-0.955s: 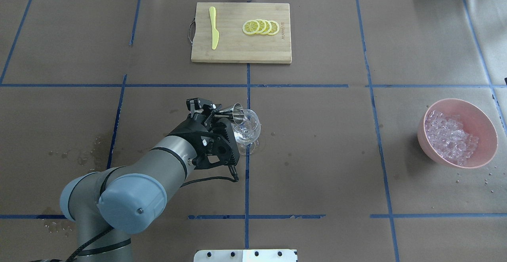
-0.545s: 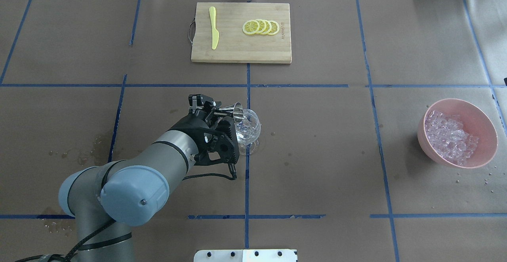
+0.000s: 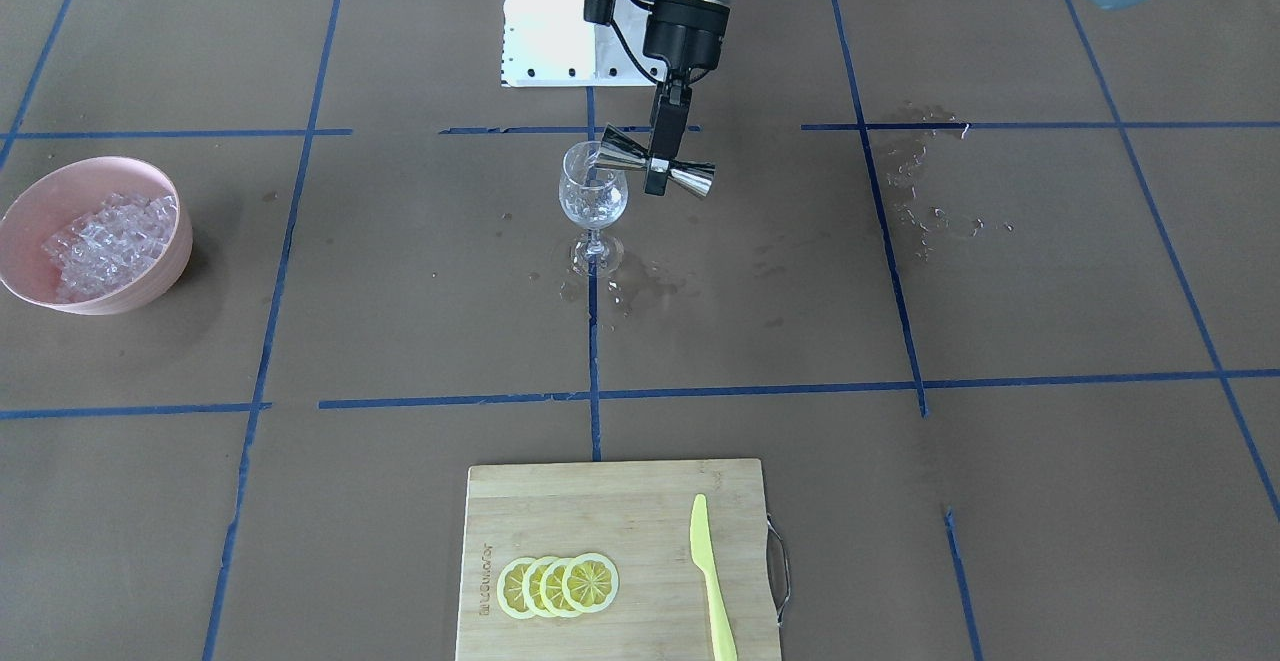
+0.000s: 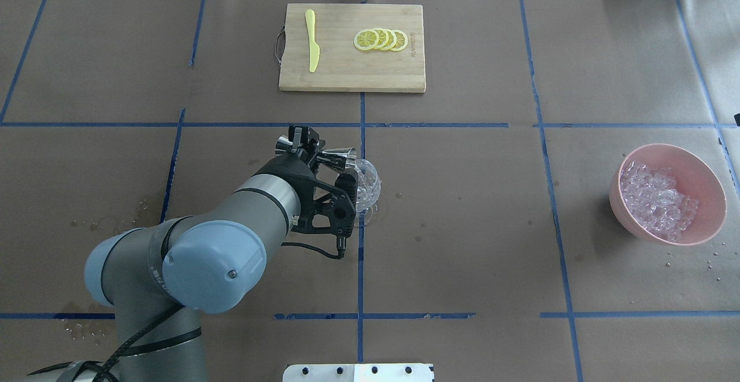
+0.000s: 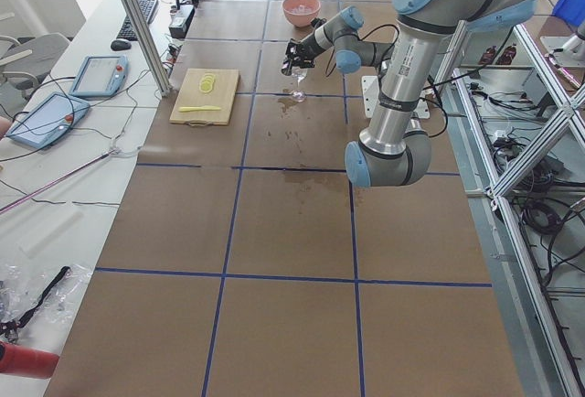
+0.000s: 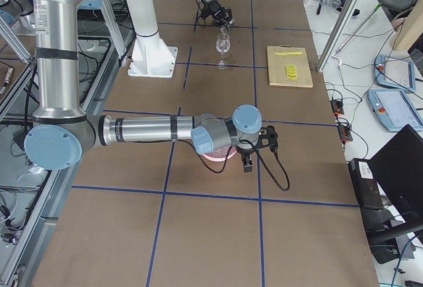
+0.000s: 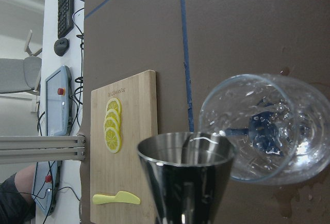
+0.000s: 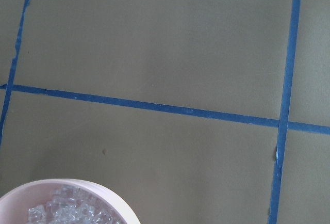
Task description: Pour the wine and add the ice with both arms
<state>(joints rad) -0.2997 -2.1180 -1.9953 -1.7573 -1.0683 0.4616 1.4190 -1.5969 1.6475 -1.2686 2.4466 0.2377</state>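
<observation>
My left gripper point(image 4: 308, 146) is shut on the waist of a steel double-ended jigger point(image 4: 342, 155), also in the front view point(image 3: 655, 163). The jigger lies about level, its mouth at the rim of the clear wine glass point(image 4: 366, 185) that stands on the table. The left wrist view shows the jigger point(image 7: 185, 175) beside the glass point(image 7: 268, 131), with drops of clear wine inside. The ice point(image 4: 656, 200) fills a pink bowl point(image 4: 696, 159) at the right. My right gripper point(image 6: 250, 158) hangs by that bowl; I cannot tell if it is open.
A bamboo cutting board point(image 4: 352, 75) at the far side holds lemon slices point(image 4: 381, 40) and a yellow knife point(image 4: 313, 41). Wet patches point(image 3: 925, 201) lie on the brown table cover. The white pedestal point(image 3: 550, 21) stands at the robot's side.
My left wrist has turned, so the jigger tipped from slanting mouth-up to about level. Its rear cup now shows behind the fingers. The glass has stayed in place.
</observation>
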